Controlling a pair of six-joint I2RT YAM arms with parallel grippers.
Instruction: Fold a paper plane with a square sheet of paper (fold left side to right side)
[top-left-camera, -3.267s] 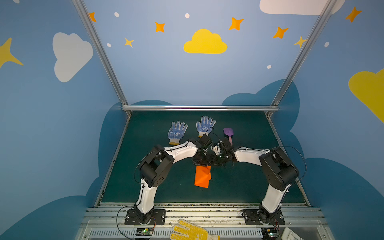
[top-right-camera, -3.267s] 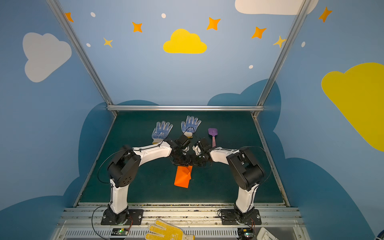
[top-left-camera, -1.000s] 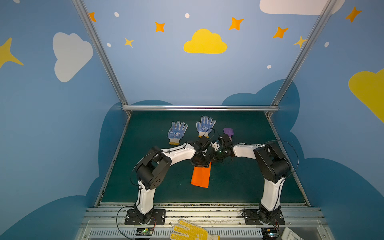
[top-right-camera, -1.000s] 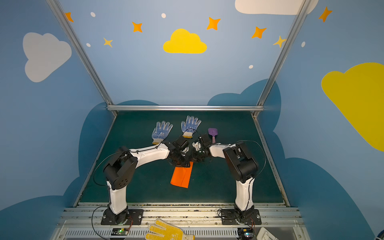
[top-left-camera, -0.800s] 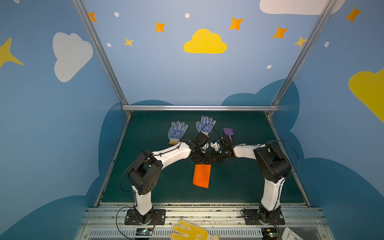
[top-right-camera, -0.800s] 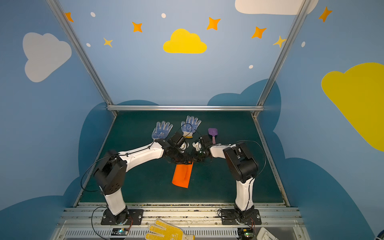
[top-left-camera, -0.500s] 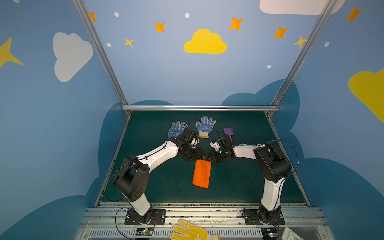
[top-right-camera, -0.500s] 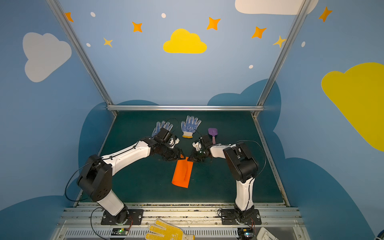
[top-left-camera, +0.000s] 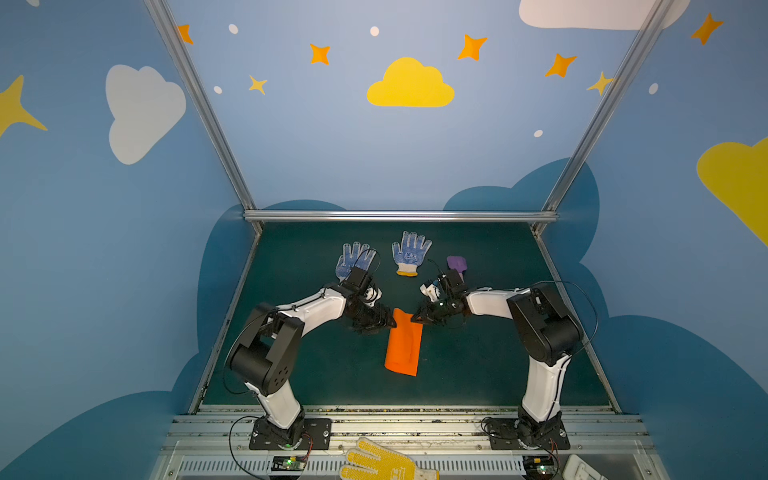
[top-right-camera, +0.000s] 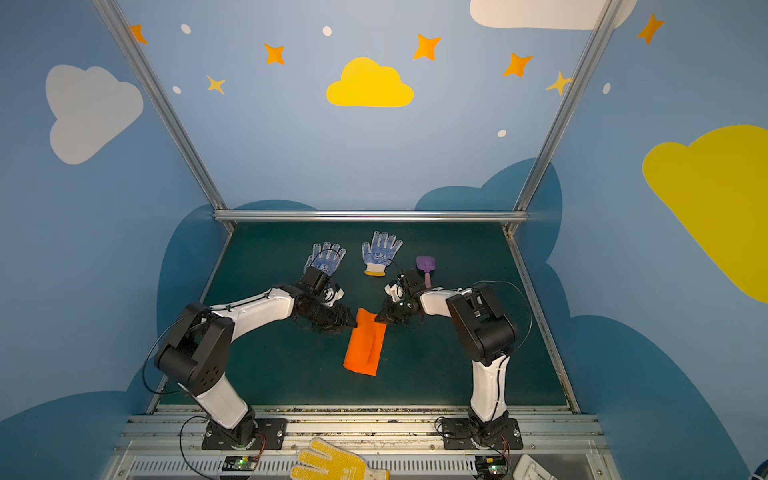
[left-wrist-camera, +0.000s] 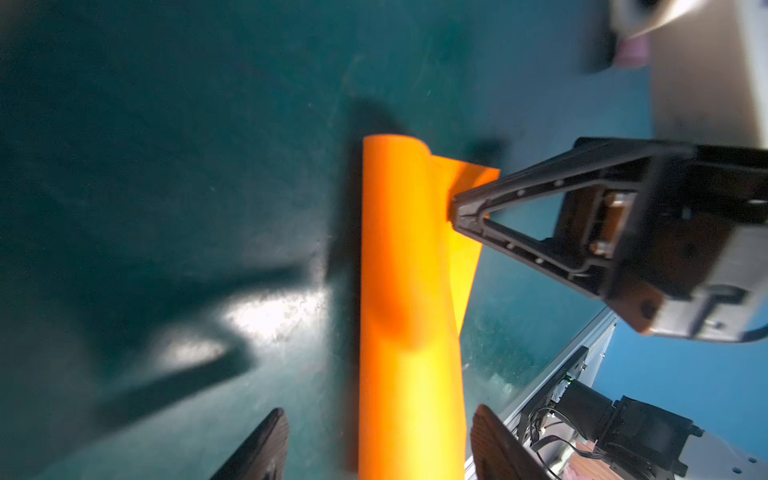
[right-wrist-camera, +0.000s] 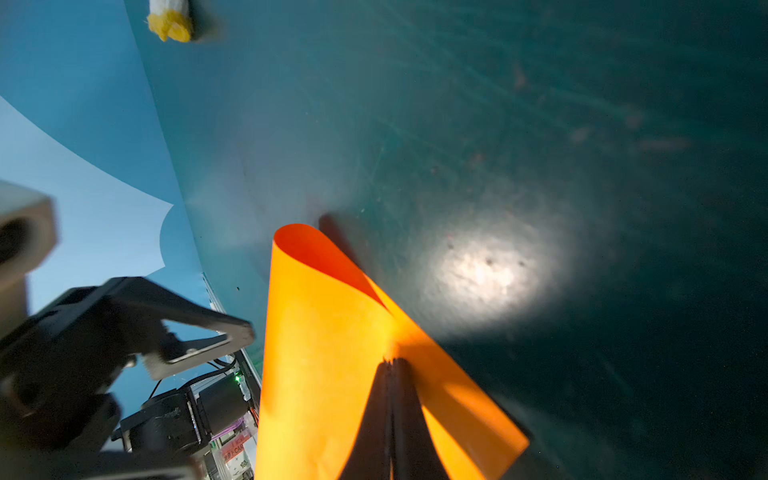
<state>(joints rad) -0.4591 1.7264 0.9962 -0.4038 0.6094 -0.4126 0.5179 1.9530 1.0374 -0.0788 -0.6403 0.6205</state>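
Two layers of the square sheet of paper (top-left-camera: 403, 343) (top-right-camera: 364, 343) lie one over the other as a long orange rectangle near the middle of the green mat (top-left-camera: 311, 374). The folded side is round and loose, not pressed flat, as the left wrist view shows (left-wrist-camera: 399, 291).

The right gripper (top-left-camera: 413, 319) (top-right-camera: 377, 319) has its jaws pressed together on the free edge of the sheet, at the sheet's far right corner. There the paper rises a little off the mat (right-wrist-camera: 324, 353).

The left gripper (top-left-camera: 388, 322) (top-right-camera: 351, 322) is now just beside the sheet's far left corner, with its jaws spread apart and holding nothing. One second ago it was over the far end of the sheet, close against the right gripper, and its jaws were narrower. Since then it has moved off to the left, and its arm is a little more drawn in. The right gripper has kept its place.

At the far part of the mat lie two blue-dotted gloves (top-left-camera: 353, 259) (top-left-camera: 410, 253) and a purple shovel (top-left-camera: 457, 264), all unchanged.
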